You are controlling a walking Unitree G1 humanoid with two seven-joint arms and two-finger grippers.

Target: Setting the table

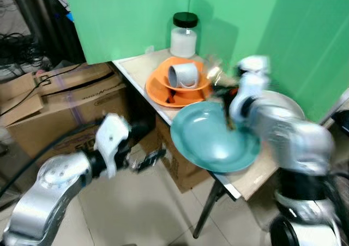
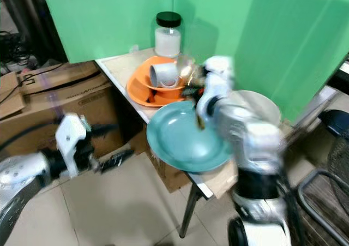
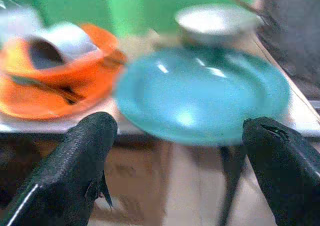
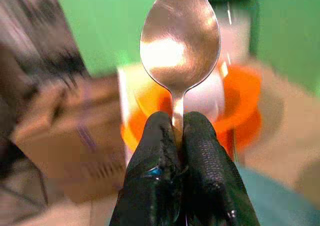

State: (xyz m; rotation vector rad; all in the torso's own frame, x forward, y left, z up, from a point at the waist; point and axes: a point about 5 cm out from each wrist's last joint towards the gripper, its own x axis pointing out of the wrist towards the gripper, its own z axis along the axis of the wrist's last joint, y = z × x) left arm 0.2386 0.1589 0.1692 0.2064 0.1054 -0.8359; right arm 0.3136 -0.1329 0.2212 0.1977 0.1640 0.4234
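Observation:
A teal plate (image 1: 210, 134) lies on the table (image 1: 139, 66) and overhangs its front edge. Behind it an orange bowl (image 1: 199, 86) rests on an orange plate (image 1: 158, 88), with a grey mug (image 1: 182, 74) lying on its side in the bowl. My right gripper (image 4: 178, 121) is shut on the handle of a metal spoon (image 4: 180, 40). It hovers, blurred, between the teal plate and the orange bowl. My left gripper (image 3: 180, 131) is open, low in front of the table edge, and faces the teal plate (image 3: 205, 93).
A white jar with a black lid (image 1: 184, 36) stands at the back of the table against the green wall. A white bowl (image 3: 217, 20) sits behind the teal plate. Cardboard boxes (image 1: 60, 104) stand on the floor to the left and under the table.

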